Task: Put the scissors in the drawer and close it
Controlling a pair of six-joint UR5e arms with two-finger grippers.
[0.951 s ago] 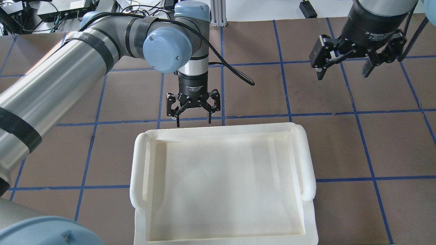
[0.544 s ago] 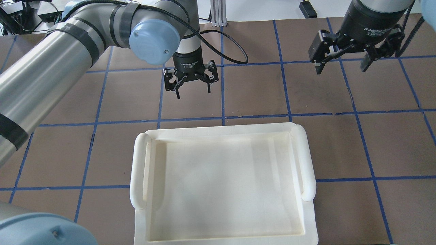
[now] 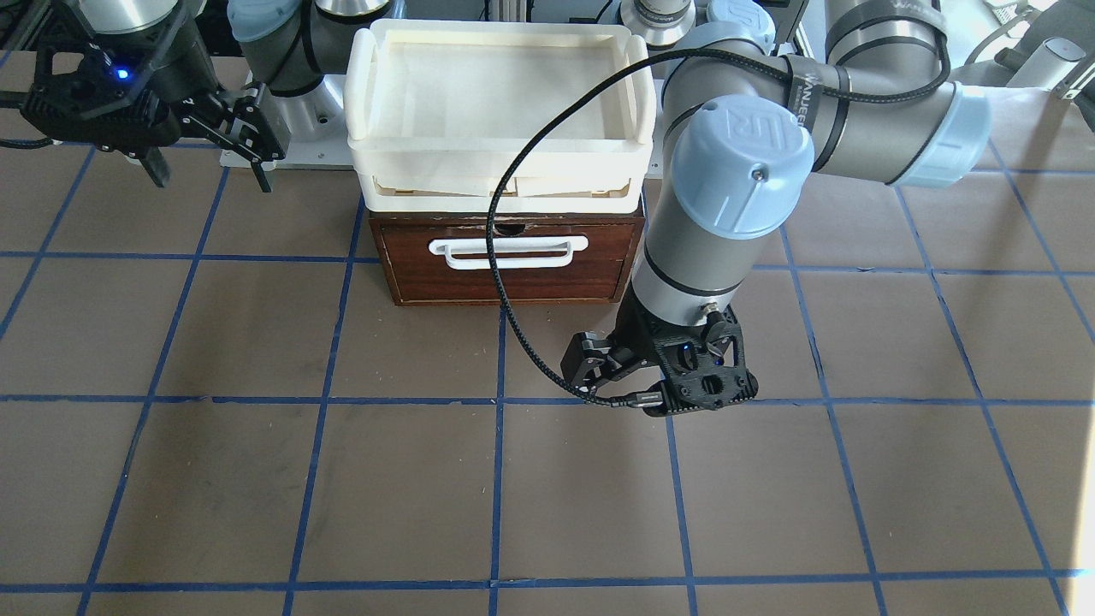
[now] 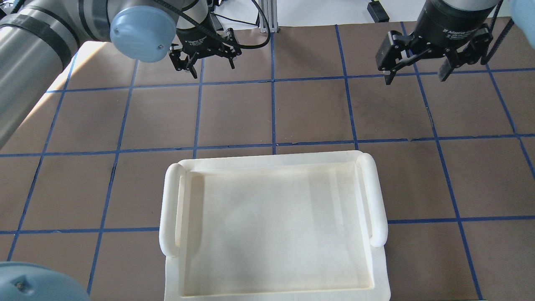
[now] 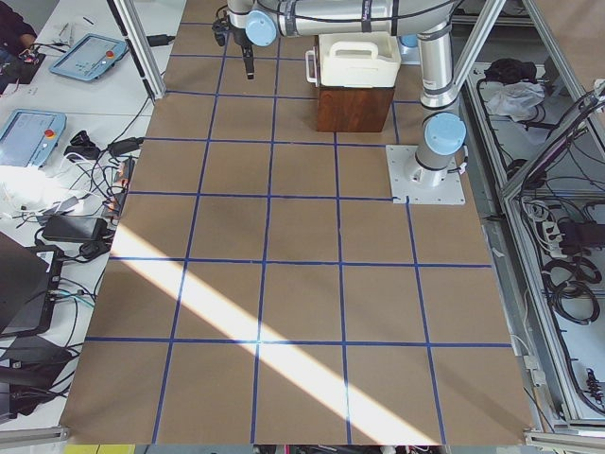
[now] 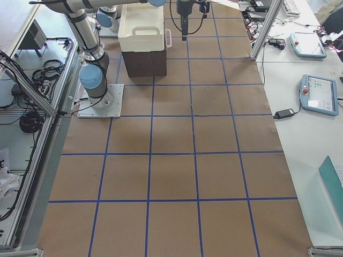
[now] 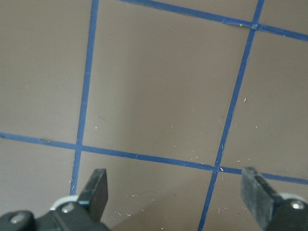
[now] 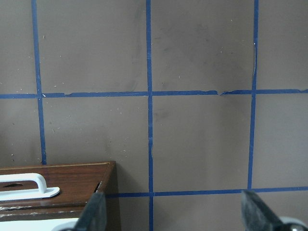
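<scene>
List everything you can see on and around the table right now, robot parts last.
table: one, brown with a blue tape grid, under everything
drawer: one, dark brown wood, looks shut, at the robot's side of the table between the arms
handle: one, white bar, on the drawer's front
trays: two by the look, cream-white, stacked on top of the drawer's box
scissors: none visible in any view
tablets: at least two, blue-edged, on the bench on the operators' side
left pincer: one, black, open, over bare table beyond the drawer
right pincer: one, black, open, over bare table to the drawer's right
</scene>
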